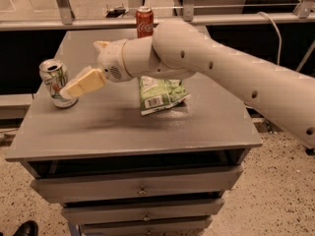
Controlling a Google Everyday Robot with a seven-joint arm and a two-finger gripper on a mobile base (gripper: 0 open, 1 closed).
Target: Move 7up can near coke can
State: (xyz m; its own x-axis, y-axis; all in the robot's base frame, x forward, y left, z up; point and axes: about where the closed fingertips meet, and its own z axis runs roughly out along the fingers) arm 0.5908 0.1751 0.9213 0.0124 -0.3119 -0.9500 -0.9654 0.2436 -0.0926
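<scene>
- The silver-white 7up can with green lettering (54, 82) stands upright at the left side of the grey metal counter (123, 132), pretty close to the left edge. Its long axis is vertical.
- The cream-coloured gripper (74, 88) comes in from the right. Its tip is right up against the can's right side, about mid-height, so the can lies just left of it.
- The jaws are spread wide open.
- The red coke can with white script (144, 21) sits upright at the far edge, around the middle, well apart from the 7up can.
- The crumpled green chip bag (160, 95) lies mid-counter under the big white arm (221, 68).
- My guess is the far-left stretch of counter looks like the open lane, and the thing to watch is nudging the can off that left edge.
</scene>
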